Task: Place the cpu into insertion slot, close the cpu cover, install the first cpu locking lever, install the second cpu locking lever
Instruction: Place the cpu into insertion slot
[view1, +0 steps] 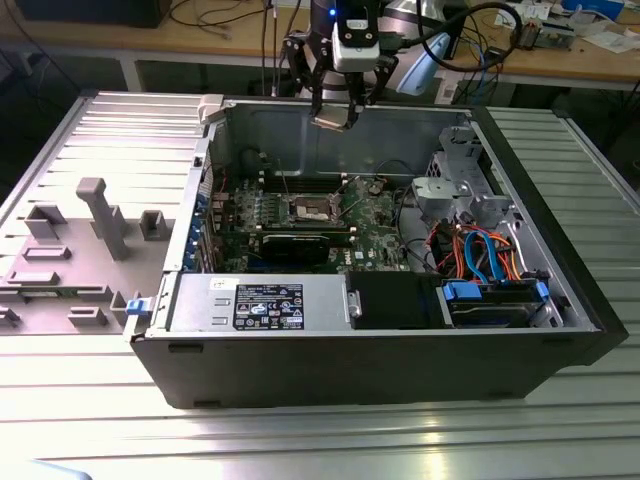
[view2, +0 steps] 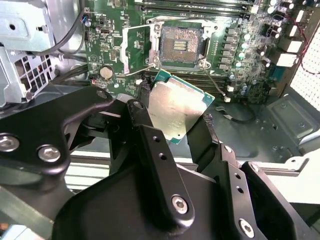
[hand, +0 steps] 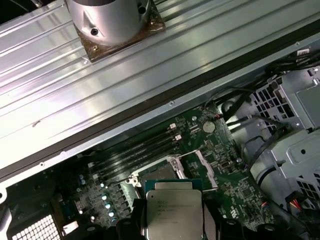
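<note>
The open computer case sits on the ribbed metal table. Inside, the power supply lies along the near wall, and blue and orange cables bunch toward the exterior view's right. A long black expansion card stands on the green circuit board. Grey plastic fixtures stand outside the case, on the exterior view's left.

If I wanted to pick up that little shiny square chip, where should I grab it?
Grab the cpu by two opposite thin edges, coming in from its sides. It is a flat, thin square, so only the edges give something to squeeze. The claw holds it just that way, with fingers pressing on opposite edges and the shiny top left bare.
</note>
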